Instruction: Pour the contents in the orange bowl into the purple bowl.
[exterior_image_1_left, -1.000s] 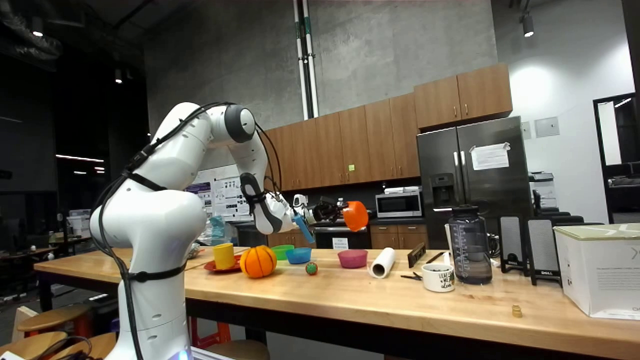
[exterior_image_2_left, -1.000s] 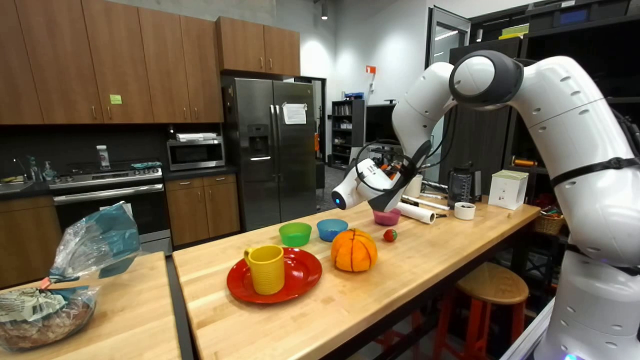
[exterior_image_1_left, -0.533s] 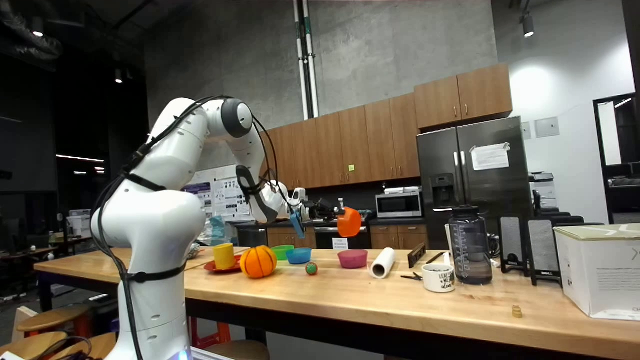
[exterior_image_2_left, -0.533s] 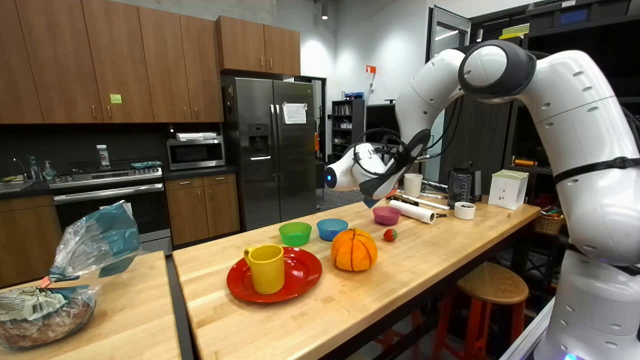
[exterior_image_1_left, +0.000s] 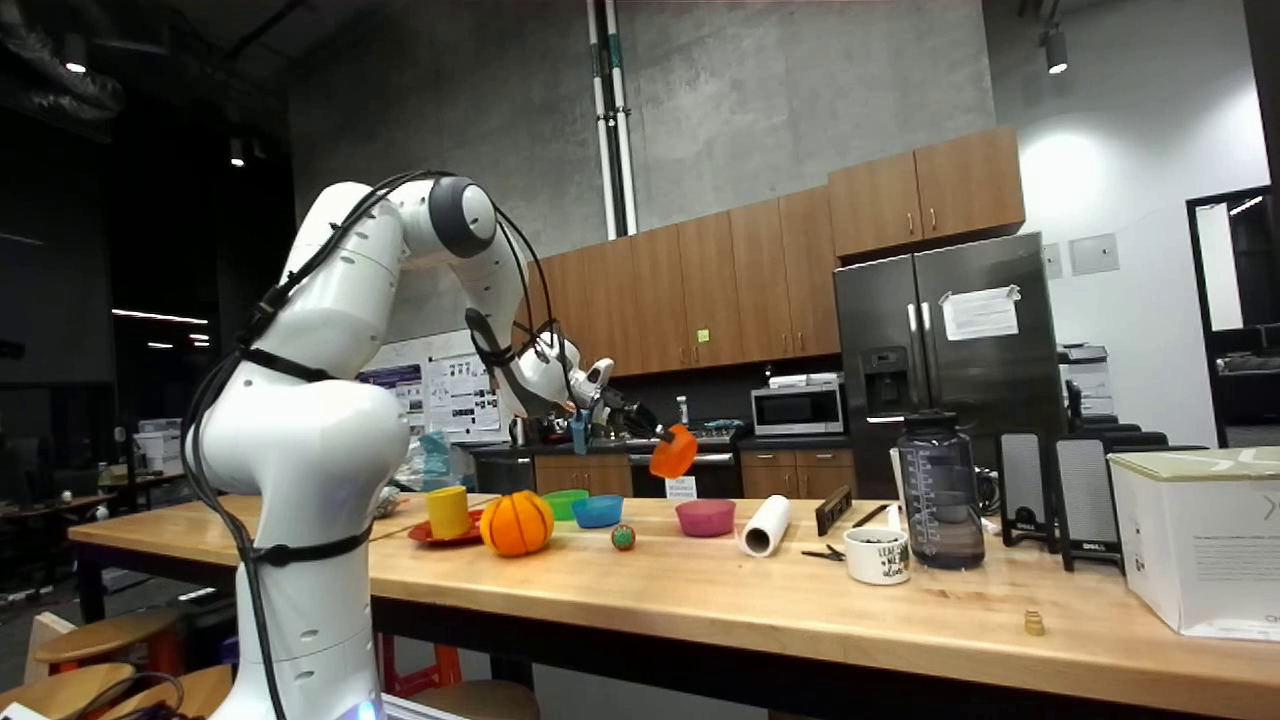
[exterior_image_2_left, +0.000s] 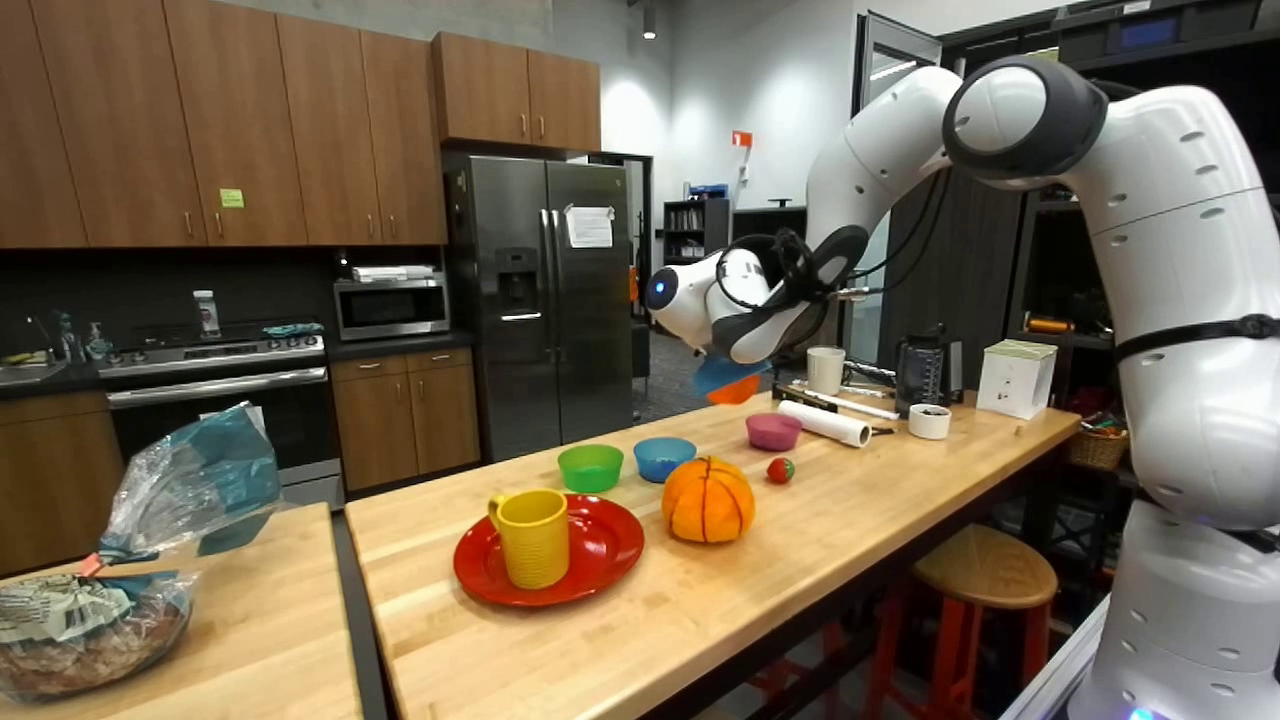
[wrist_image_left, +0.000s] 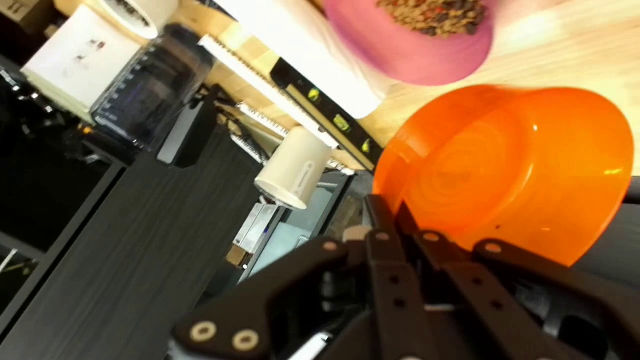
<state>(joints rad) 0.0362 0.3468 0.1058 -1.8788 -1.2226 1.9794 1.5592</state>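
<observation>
The jaws of my black two-fingered gripper (wrist_image_left: 393, 212) pinch the rim of the small round orange plastic-looking bowl (wrist_image_left: 520, 165), which I hold tilted in the air near the small round magenta plastic-looking bowl (wrist_image_left: 415, 57) on the long pale wooden table (exterior_image_1_left: 700, 575). Inside, the orange bowl looks glossy, with faint rings on its floor and one dark speck on its wall; its rim is bent out of round. Only the wrist view shows me the small brown, red and black bits (wrist_image_left: 440, 17) lying in the magenta bowl. In an exterior view a blue piece (exterior_image_2_left: 725, 374) hides part of the orange bowl
</observation>
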